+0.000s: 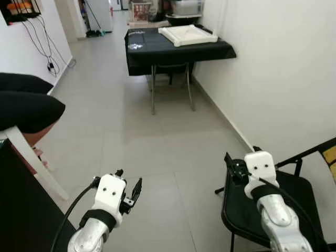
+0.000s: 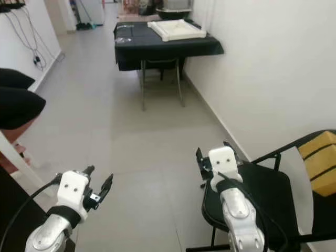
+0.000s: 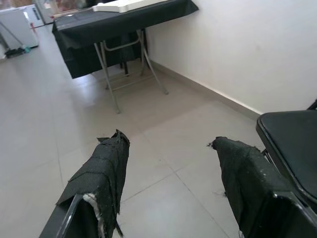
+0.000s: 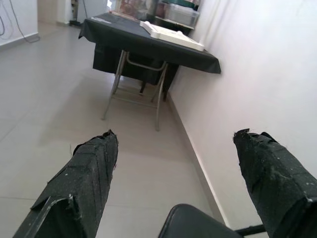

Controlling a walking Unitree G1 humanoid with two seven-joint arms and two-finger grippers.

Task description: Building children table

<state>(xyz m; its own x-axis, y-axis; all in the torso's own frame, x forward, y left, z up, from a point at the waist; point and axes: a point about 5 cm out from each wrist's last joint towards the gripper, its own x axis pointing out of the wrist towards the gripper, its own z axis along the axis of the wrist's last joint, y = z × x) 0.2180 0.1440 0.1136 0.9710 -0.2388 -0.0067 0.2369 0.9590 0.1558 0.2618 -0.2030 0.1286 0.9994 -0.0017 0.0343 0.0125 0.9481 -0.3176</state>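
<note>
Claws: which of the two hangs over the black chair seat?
The right claw, over the front edge of the black chair by the wall. The left claw hangs over bare floor tiles.

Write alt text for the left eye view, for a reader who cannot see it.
Both robot grippers, left gripper and right gripper, hang open and empty over a grey tiled floor. The right one is above a black folding chair by the white wall. Ahead, a white tabletop piece lies on a table with a black cloth.
</note>
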